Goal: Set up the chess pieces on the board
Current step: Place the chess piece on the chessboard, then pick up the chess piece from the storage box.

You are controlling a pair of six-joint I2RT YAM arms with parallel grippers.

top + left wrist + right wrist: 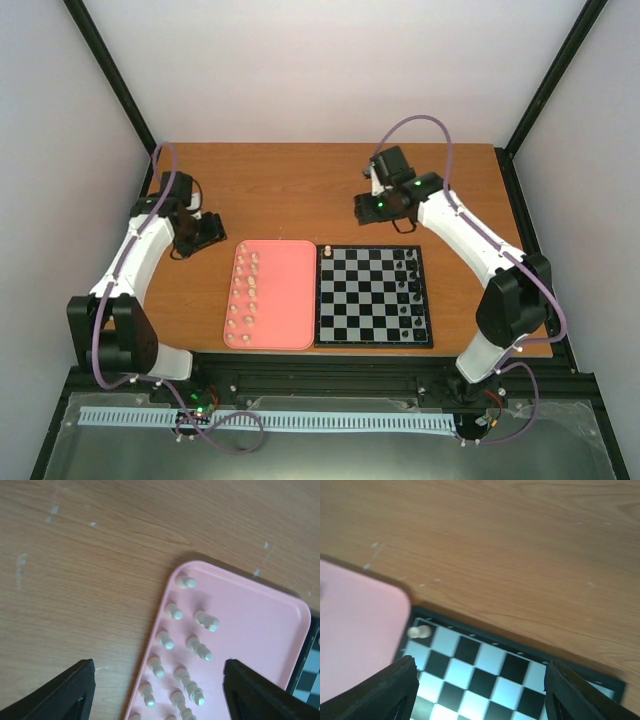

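One cream piece (418, 631), board (468, 650) corner, near right hand (479, 667)

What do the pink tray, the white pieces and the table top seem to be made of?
The pink tray: probably plastic, matte, with a moulded raised rim and rounded corners. The white pieces: likely plastic, smooth, slightly glossy; uncertain. The table top: wood or wood-look laminate, showing grain lines and pale scuffs.

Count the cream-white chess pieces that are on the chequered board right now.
1. The white piece sits at the board's far-left corner, beside the pink tray; none seems hidden.
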